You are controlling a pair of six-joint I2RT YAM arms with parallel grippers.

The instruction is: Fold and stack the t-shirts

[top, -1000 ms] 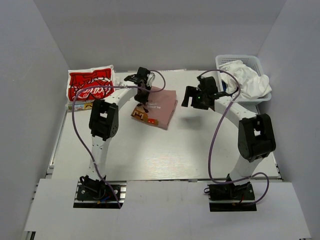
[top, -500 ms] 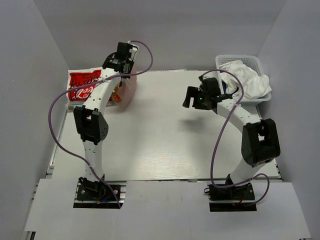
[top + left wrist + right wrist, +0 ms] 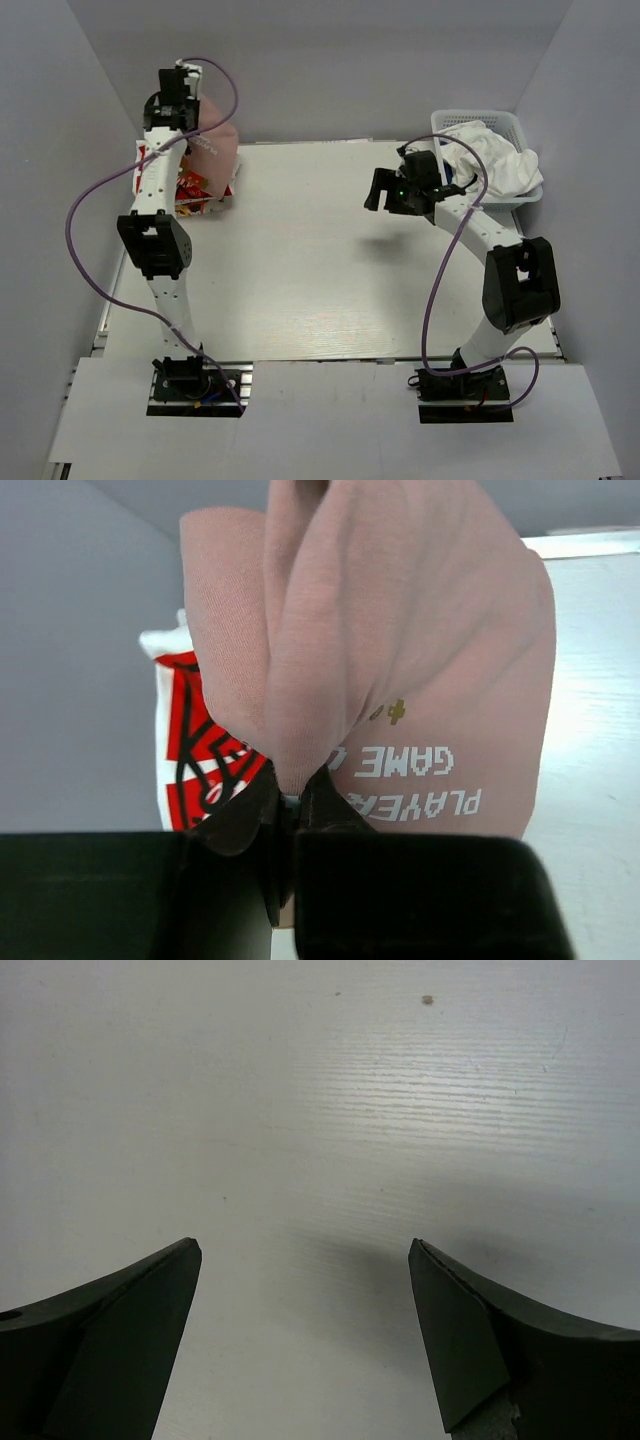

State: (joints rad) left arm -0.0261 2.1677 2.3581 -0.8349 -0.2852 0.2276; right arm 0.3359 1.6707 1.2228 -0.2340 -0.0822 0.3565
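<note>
From above: reaches tall with the left gripper [image 3: 197, 135], dangling the pink t-shirt [image 3: 220, 152] just over the red t-shirt [image 3: 188, 190]; hovers the right gripper [image 3: 378, 190] well right of it, across open table [image 3: 300, 260]. Left wrist: pinches pink cloth tight. Right wrist: gapes wide, empty.

Top camera looks down over the whole table [image 3: 330, 290]; right wrist camera faces it close up

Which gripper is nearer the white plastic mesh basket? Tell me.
Right. The right gripper hangs open just left of the white plastic mesh basket; the left gripper, shut on the dusty pink cloth t-shirt, is far at the opposite side.
</note>
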